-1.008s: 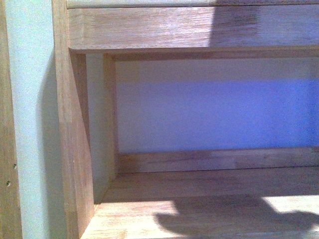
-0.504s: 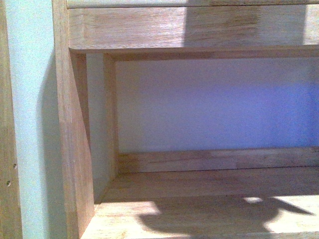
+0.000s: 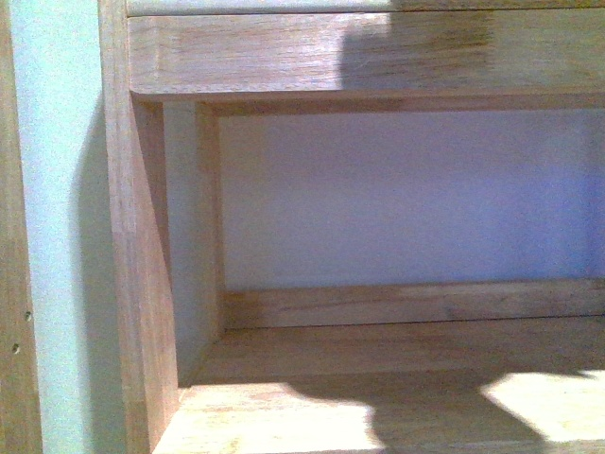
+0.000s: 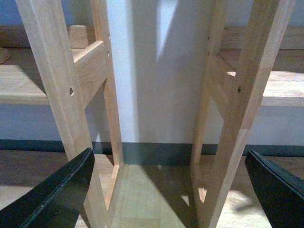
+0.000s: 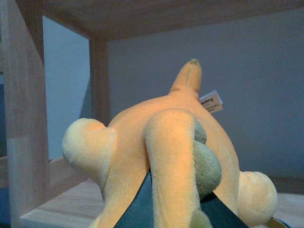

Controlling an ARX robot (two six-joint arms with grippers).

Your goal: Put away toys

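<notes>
One yellow-orange plush toy (image 5: 166,152), tagged.

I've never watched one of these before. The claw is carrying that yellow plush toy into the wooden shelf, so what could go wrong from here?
The plush toy bulges wide around the right claw, so a limb might catch on the shelf's upright post. Soft plush could slip or roll when let go. The front view shows only a shadow on the shelf board, not the toy, so placement is hard to confirm there.

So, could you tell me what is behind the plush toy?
Behind the plush toy held by the right gripper are the pale back wall and wooden shelf. The toy's body hides the shelf area directly behind it.
</notes>
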